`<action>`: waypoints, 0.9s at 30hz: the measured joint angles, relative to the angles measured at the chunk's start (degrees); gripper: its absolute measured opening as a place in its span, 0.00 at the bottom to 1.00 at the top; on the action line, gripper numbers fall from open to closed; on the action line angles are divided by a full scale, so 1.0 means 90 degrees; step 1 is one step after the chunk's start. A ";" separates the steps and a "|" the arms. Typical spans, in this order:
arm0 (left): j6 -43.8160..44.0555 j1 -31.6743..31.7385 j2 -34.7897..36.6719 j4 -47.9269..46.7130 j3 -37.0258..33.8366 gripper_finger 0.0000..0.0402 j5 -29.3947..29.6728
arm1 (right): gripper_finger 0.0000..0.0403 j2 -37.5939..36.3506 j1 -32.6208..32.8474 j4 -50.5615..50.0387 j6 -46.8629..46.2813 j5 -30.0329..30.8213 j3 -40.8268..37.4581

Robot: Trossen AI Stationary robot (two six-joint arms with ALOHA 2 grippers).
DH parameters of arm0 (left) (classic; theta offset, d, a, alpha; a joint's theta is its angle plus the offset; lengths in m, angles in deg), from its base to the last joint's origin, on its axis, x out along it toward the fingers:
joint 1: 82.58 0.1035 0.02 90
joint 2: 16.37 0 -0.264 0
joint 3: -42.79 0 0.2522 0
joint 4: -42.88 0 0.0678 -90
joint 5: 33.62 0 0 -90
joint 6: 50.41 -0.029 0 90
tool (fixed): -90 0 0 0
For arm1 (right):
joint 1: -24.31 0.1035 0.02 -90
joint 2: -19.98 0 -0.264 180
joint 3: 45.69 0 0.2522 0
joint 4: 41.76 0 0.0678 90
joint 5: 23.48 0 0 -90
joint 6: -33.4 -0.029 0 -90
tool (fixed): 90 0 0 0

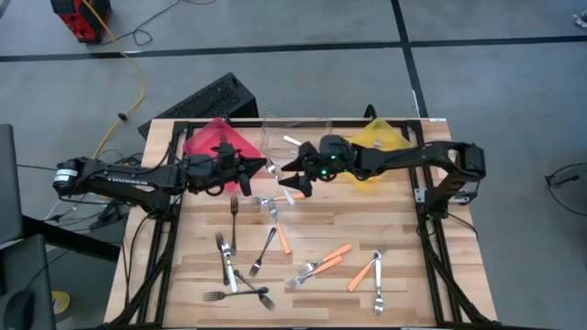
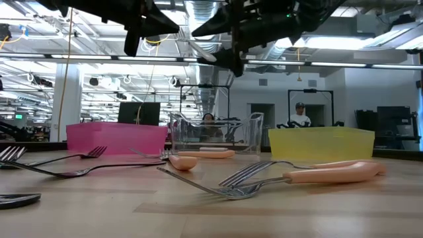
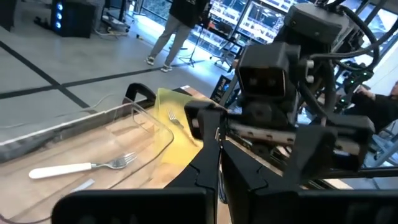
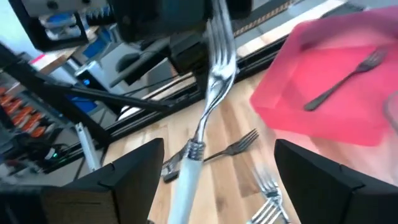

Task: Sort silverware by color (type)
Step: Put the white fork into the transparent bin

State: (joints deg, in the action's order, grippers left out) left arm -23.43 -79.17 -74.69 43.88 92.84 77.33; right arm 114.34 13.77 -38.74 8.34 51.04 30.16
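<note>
Along the table's far edge, a dark fork (image 4: 346, 79) is held by the red bin (image 4: 323, 93), a white-handled fork (image 3: 81, 167) by the clear bin (image 3: 134, 124), another fork (image 3: 176, 118) by the yellow bin (image 3: 177, 134). Between the right gripper (image 4: 211, 180)'s wide-spread fingers a pale-handled fork (image 4: 208, 112) is clamped by the left gripper (image 3: 219, 171).

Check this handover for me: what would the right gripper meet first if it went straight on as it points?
The right gripper, open, would first meet the pale-handled fork hanging from the shut left gripper, probably that gripper next; depth is unclear.
</note>
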 joint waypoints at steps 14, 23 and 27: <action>-0.0051 0.0220 0.0000 0.0019 0.0000 0.00 -0.0137 | 0.69 0.0601 0.0027 -0.0260 0.0007 -0.0367 0.0625; -0.0116 0.0226 0.0019 0.0046 0.0002 0.00 -0.0130 | 0.13 0.0600 0.0017 -0.0548 0.0266 -0.0434 0.0643; -0.0104 0.0230 0.0011 0.0027 0.0002 0.00 -0.0134 | 0.14 0.0604 0.0017 -0.0574 0.0198 -0.0418 0.0643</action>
State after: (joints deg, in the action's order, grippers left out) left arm -24.37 -77.10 -74.60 44.12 92.86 76.12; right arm 119.77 13.92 -43.90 10.12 47.29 35.94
